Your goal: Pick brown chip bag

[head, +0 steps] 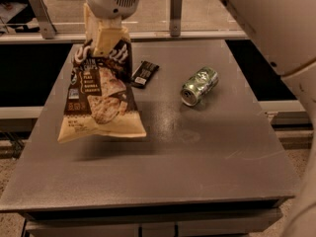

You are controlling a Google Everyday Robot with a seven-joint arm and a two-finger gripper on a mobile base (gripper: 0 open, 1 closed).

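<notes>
The brown chip bag (100, 94) hangs upright, dark brown in the middle with a cream-yellow lower end and pictured chips. My gripper (104, 33) is at the upper left, its cream fingers (109, 37) shut on the bag's top edge. The bag is off the grey table (197, 147); its shadow lies on the tabletop below it. The bag's top end is hidden behind the fingers.
A small black snack wrapper (144, 73) lies just right of the bag. A green can (199, 86) lies on its side at centre right. My white arm (276, 19) crosses the upper right. A rail with metal posts (176, 11) runs behind the table.
</notes>
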